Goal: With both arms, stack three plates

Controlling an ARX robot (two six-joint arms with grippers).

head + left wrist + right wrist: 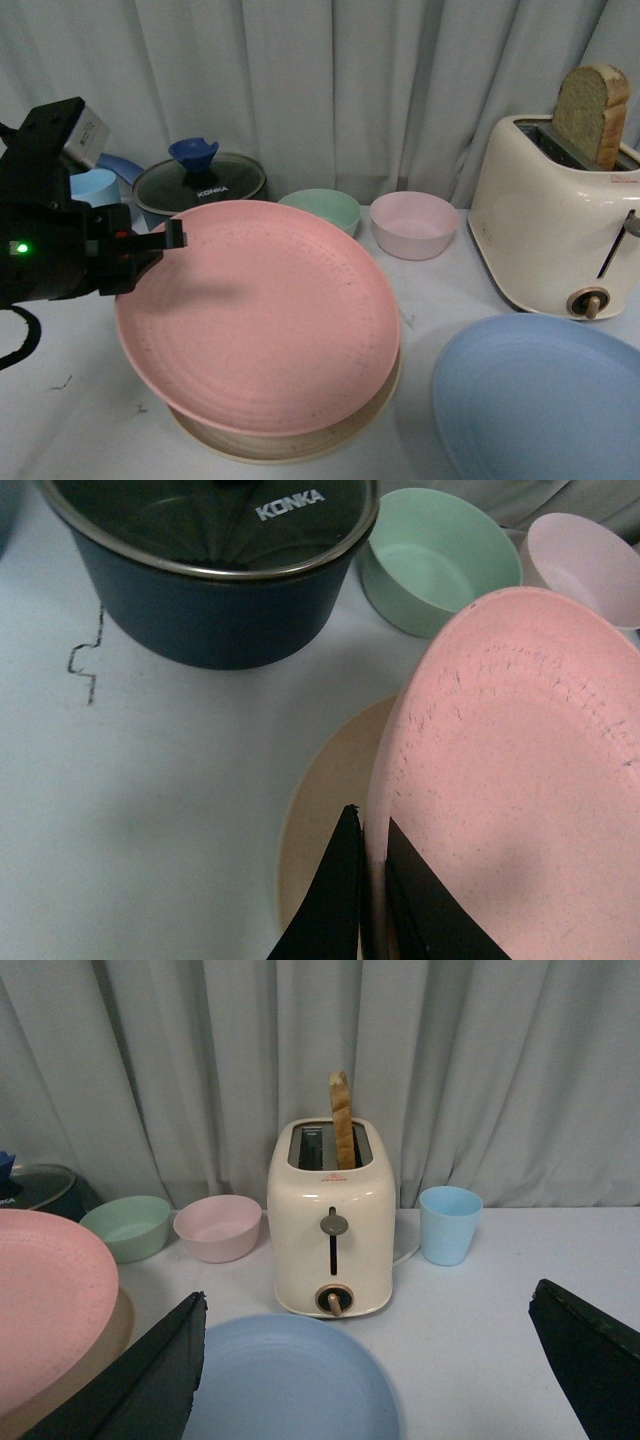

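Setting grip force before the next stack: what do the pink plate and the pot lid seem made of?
The pink plate: likely plastic or a fibre composite, not glazed ceramic; matte surface with fine dark specks, no glare. The pot lid: seemingly clear glass with a shiny metal rim; see-through, with printed lettering.

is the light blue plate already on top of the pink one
No, the light blue plate lies on the table by itself, apart from the pink plate held at its rim by the left gripper.

White "KONKA" on the glass pot lid (200, 525)
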